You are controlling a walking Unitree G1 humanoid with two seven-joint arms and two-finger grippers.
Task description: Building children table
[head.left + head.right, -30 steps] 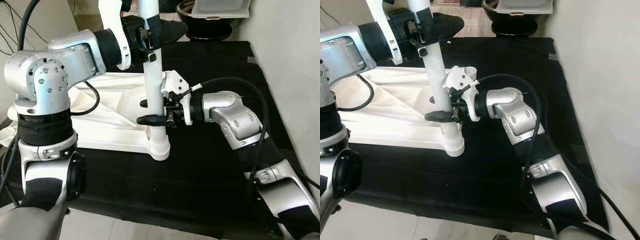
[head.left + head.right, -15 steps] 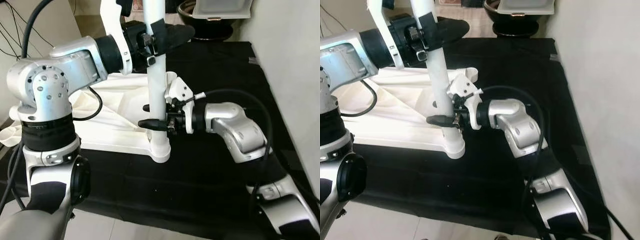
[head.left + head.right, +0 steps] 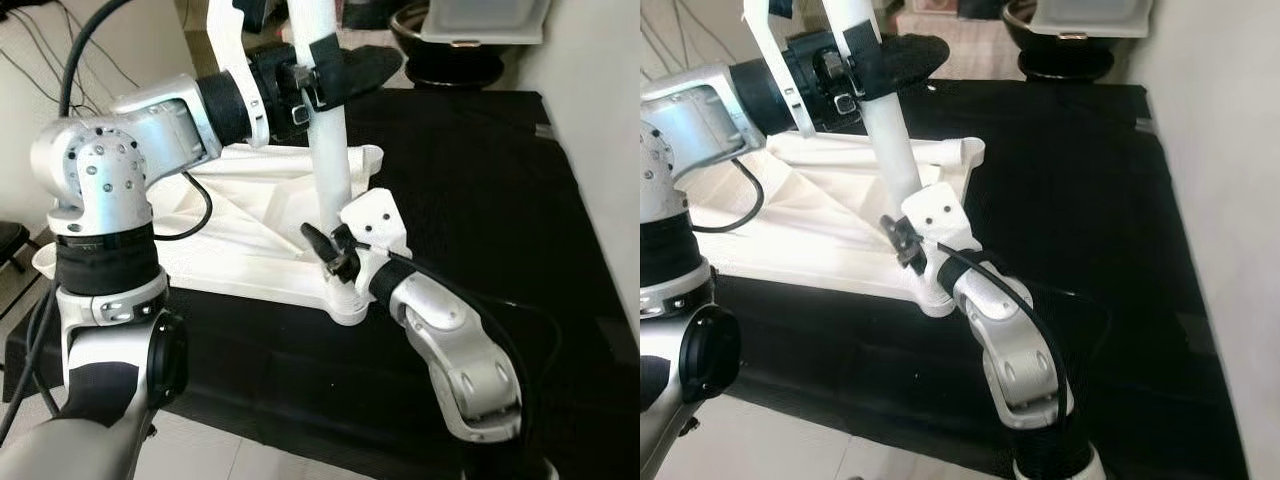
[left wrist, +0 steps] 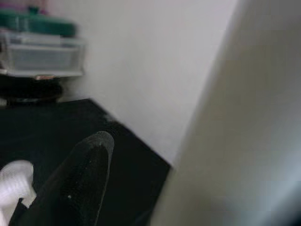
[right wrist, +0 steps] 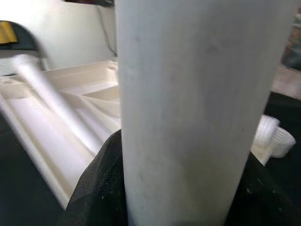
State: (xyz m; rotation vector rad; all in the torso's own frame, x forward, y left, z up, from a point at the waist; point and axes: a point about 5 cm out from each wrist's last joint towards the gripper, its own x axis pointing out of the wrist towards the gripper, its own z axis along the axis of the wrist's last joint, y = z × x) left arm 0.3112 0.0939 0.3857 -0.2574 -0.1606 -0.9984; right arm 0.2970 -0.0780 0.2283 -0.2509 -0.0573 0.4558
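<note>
The white children's tabletop [image 3: 235, 245] lies upside down on a black cloth. A white table leg [image 3: 335, 165] stands nearly upright in its near corner socket [image 3: 345, 305]. High on the leg, my left gripper [image 3: 335, 72] is shut around it; the left wrist view has one black finger [image 4: 77, 188] beside the pale leg [image 4: 244, 141]. My right gripper [image 3: 322, 247] holds the leg low down, just above the socket. In the right wrist view the leg [image 5: 188, 94] stands between both black fingers [image 5: 96, 188].
The black cloth [image 3: 480, 180] covers the low platform, with bare room to the right. A black bowl holding a pale container [image 3: 470, 45] sits at the far edge. A white wall [image 3: 610, 120] runs along the right. Cables [image 3: 60, 70] hang at the left.
The camera has shifted. My right arm has swung its elbow towards me, and its gripper now meets the leg lower, from the front right. The left gripper keeps its hold up high.
</note>
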